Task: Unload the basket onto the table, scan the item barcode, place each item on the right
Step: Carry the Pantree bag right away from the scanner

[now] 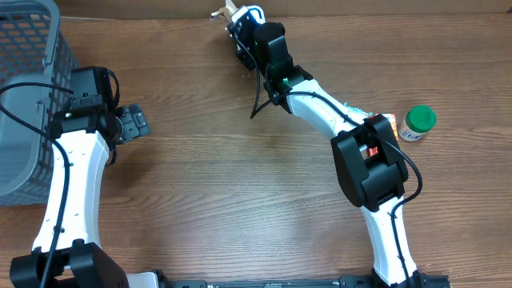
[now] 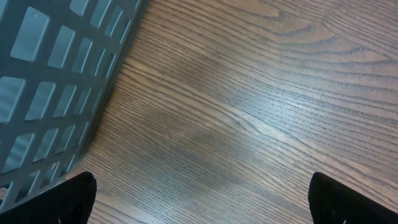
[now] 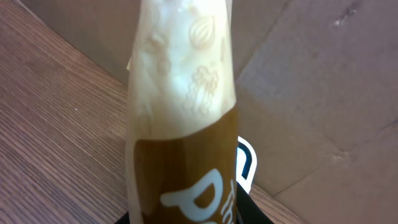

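Packet (image 3: pixel 183 124) sits pinched in the right claw (image 1: pixel 240 22), jaws pretty narrow; left claw (image 1: pixel 133 122) gapes wide by the basket (image 1: pixel 24 96), holding nothing.

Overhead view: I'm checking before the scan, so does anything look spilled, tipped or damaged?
Nothing stands out: the jar stands upright, nothing is spilled, and the packet in the right gripper looks intact.

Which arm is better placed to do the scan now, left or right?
Right. The right gripper is shut on the packet at the table's far edge; the left gripper hangs open and empty beside the basket.
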{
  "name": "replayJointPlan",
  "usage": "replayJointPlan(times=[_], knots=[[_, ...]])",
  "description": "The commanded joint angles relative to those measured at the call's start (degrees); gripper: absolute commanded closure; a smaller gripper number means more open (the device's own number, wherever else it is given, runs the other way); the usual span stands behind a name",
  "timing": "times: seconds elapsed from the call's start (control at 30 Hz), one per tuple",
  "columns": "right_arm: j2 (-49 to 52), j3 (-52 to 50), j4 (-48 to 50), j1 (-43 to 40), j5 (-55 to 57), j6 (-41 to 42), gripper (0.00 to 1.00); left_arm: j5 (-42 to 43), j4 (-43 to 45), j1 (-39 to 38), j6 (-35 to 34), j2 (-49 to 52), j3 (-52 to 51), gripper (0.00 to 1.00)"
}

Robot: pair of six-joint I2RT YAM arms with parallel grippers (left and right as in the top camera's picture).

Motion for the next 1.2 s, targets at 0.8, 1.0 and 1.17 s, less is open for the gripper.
replayJointPlan(times=[0.8,1.0,1.17], knots=[[-25.11,0.98,-25.16,-0.66,-0.85,14.03,0.96,0.04,0.13,-0.02,0.9,0.2,0.94,0.0],[-28.81,0.98,-53.11,-1.53,-1.75,24.06,0.96,0.04,0.13,-0.02,0.9,0.2,0.94,0.0],[-28.2,-1.29,-75.25,-2.21,-7.3,25.27,0.88,0.04,0.11,-0.02,0.9,0.2,0.94,0.0]])
